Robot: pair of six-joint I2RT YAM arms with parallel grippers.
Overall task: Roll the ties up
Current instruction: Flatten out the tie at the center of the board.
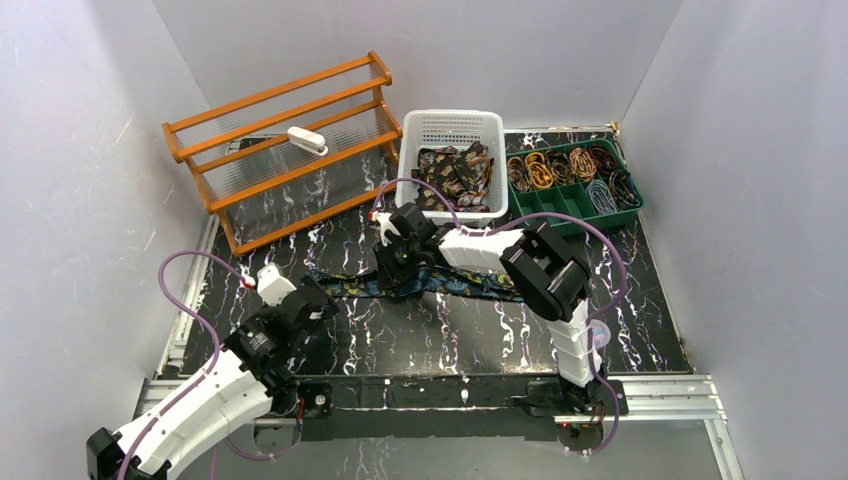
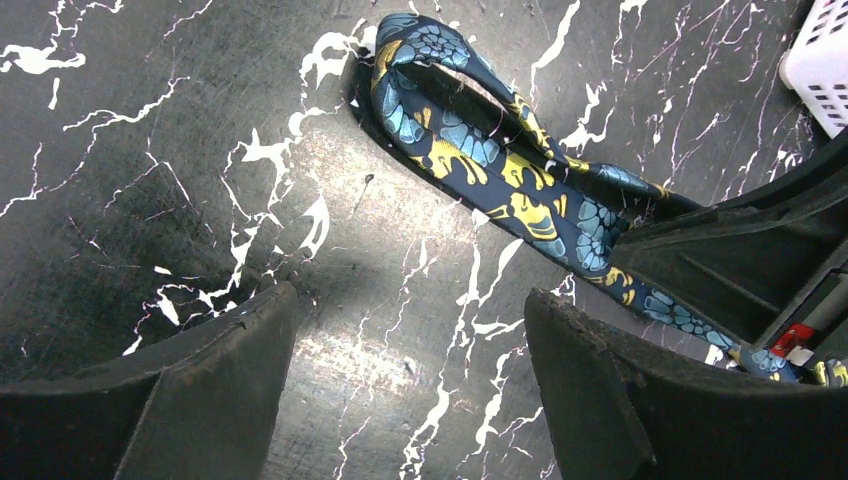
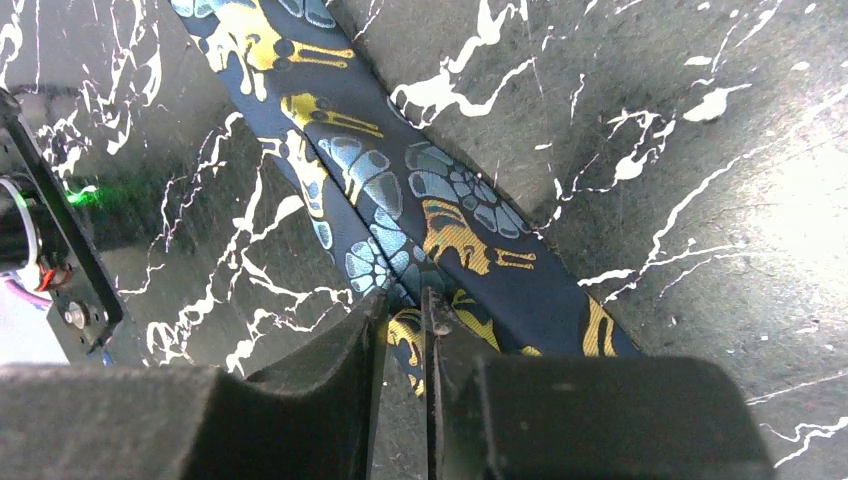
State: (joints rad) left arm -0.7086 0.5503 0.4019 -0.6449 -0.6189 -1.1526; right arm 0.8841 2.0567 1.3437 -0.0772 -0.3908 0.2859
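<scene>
The dark blue paisley fabric necktie (image 3: 440, 200) lies across the black white-veined worktop (image 1: 450, 340). The right pincer (image 3: 405, 335) is clamped on its doubled length; that thin pinch may slip, letting the fold spring open. The left pincer (image 2: 405, 320) hovers spread apart, empty. The left wrist view shows the looped end.

Left arm (image 1: 205, 395): set low, reaching forward and rightward from its base at near left. Left tool (image 2: 405, 320): fingers spread wide, nothing between them. Right arm (image 1: 565, 300): upright from its base, elbow bent, forearm stretched leftward. Right tool (image 3: 405, 315): pointed down, fingers pinched together on tie (image 3: 450, 200).
</scene>
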